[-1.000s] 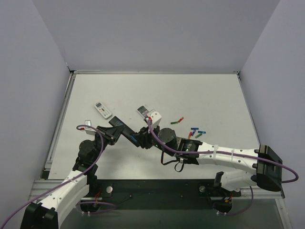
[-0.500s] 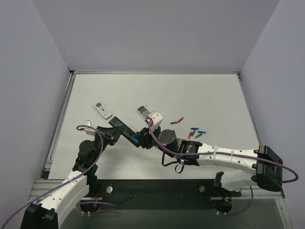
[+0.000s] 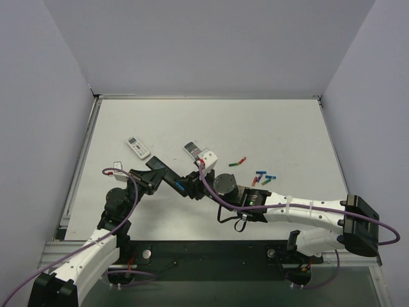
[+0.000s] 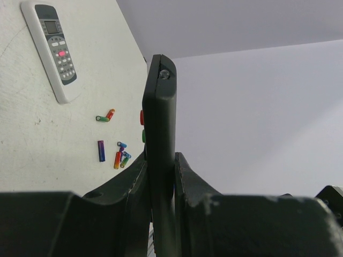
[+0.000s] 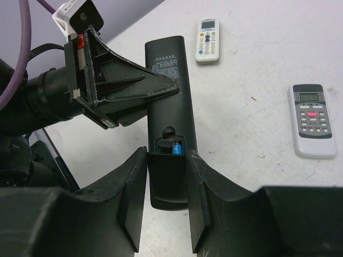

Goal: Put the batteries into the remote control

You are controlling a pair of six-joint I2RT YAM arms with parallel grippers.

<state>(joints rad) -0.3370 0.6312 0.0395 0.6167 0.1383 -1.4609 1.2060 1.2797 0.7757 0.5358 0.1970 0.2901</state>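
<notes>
The black remote control (image 5: 167,91) lies back side up, held off the table between both grippers. Its battery compartment is partly open and a blue battery (image 5: 178,148) shows inside above the black cover (image 5: 168,176). My left gripper (image 4: 159,160) is shut on the remote, seen edge-on in the left wrist view (image 4: 159,107). My right gripper (image 5: 167,160) is shut on the remote's cover end. In the top view the grippers meet at mid-table, left (image 3: 181,185) and right (image 3: 203,182). Loose batteries (image 3: 259,177) lie to the right, with one pair (image 3: 238,162) farther back.
Two white remotes lie on the table behind the grippers, one at the left (image 3: 138,147) and one nearer the middle (image 3: 192,149). A small white camera sits on the left wrist. Grey walls close the table at the back and sides.
My right wrist has stayed where it was. The left arm and the remote have stayed in place.
</notes>
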